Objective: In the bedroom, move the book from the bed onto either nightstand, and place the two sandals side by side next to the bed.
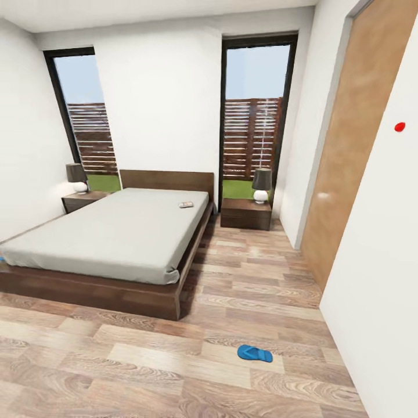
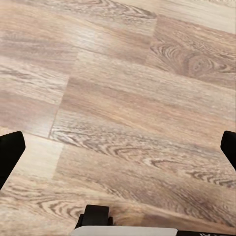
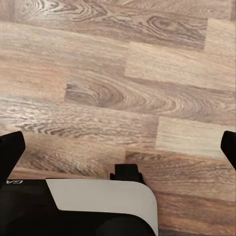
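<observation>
Nearest the camera, one blue sandal lies flat on the wood-plank floor, well apart from the foot of the bed, with a sliver of blue at the bed's near left corner that may be its mate. On the mattress near the headboard rests the book, and just beyond the bed's right side stands the nightstand carrying a lamp. Both the left gripper and the right gripper hang spread apart over bare planks, so the robot would do well to roll up squarely before reaching.
</observation>
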Robot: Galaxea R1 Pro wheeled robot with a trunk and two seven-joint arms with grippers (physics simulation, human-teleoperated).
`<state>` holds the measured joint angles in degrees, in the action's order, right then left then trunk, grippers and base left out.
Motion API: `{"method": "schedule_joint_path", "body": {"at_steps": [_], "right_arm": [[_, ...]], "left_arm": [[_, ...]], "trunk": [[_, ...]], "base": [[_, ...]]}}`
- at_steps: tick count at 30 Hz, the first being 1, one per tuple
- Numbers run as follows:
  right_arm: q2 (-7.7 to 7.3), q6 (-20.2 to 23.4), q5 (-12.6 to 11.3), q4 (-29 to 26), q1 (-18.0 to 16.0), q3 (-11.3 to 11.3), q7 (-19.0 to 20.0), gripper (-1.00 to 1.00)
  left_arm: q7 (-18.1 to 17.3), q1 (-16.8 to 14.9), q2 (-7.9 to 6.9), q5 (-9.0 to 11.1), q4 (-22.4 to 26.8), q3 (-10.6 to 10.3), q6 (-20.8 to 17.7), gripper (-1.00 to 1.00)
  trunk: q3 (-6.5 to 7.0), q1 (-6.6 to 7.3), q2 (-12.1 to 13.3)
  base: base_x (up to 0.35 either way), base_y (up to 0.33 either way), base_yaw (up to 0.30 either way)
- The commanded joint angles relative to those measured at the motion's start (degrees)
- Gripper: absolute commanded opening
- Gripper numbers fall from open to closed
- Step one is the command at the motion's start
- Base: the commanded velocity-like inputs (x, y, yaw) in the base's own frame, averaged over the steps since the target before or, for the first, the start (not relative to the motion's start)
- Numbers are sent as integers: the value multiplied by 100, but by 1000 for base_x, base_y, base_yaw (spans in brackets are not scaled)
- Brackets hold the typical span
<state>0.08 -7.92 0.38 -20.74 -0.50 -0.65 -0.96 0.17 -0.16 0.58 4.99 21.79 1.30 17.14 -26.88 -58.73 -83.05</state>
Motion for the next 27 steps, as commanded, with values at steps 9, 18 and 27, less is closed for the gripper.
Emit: {"method": "schedule_joint_path", "body": {"at_steps": [9,18,27], "right_arm": [[1,-18,3,0,-1,-6,-9,100],[1,-17,6,0,-2,-6,-9,100],[1,-17,6,0,-2,-6,-9,100]], "left_arm": [[-8,-2,3,40,0,11,12,100],[-8,-2,3,41,0,11,10,100],[-8,-2,3,38,0,11,9,100]], "trunk": [[-5,0,-3],[-5,0,-3],[-5,0,-3]], "base": [[0,0,293],[0,0,293],[0,0,293]]}}
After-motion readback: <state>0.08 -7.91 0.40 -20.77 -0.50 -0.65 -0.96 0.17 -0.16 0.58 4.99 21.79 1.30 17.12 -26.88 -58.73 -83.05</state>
